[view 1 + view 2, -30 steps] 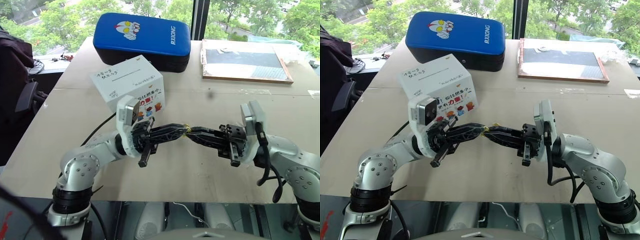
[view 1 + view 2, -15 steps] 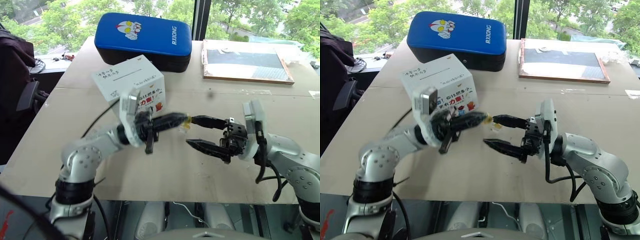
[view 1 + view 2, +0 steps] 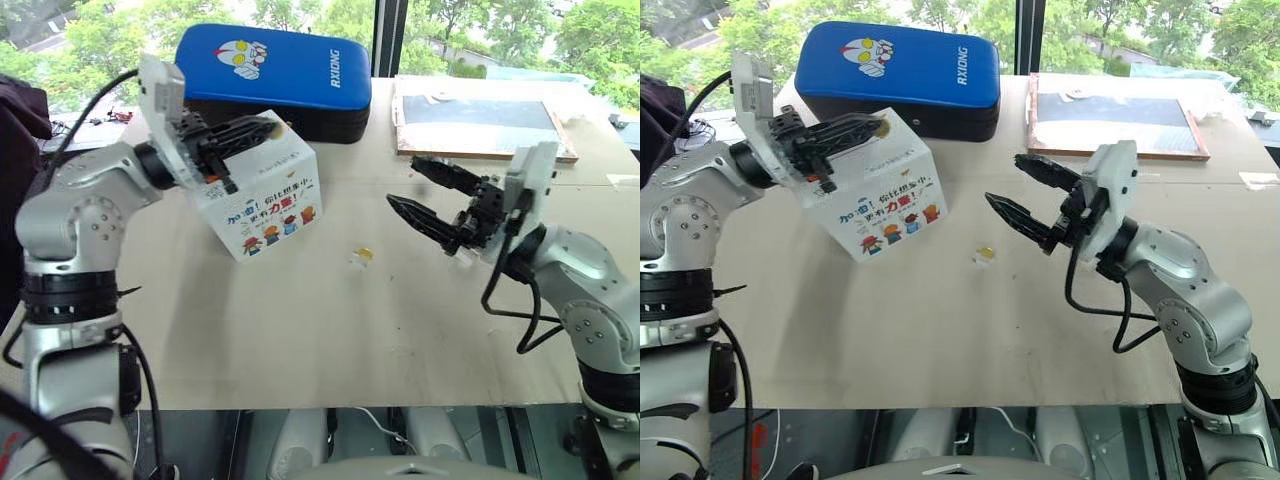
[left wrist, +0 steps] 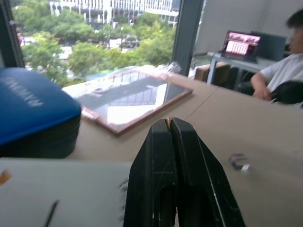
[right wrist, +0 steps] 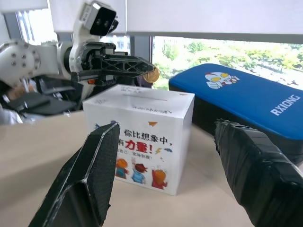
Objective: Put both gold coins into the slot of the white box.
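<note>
The left hand (image 3: pixel 872 124), clenched on a gold coin (image 5: pixel 151 74), hangs just above the top of the white box (image 3: pixel 875 195), the coin pinched at its fingertips over the box's upper face, where a thin slot (image 5: pixel 149 99) runs. The box stands on the table (image 3: pixel 940 320) with its cartoon side facing the robot, a blue case (image 3: pixel 900 65) behind it.

The right hand (image 3: pixel 1020 190) is released, its two black fingers spread wide and empty, raised over the table to the right of the box and well apart from it. A second gold coin (image 3: pixel 985 251) lies flat on the table between the box and the right hand, below and a little left of the right hand's fingertips, touching neither.

A framed board (image 3: pixel 1110 112) lies at the table's far right. In the left wrist view a person (image 4: pixel 279 71) sits at a far desk.
</note>
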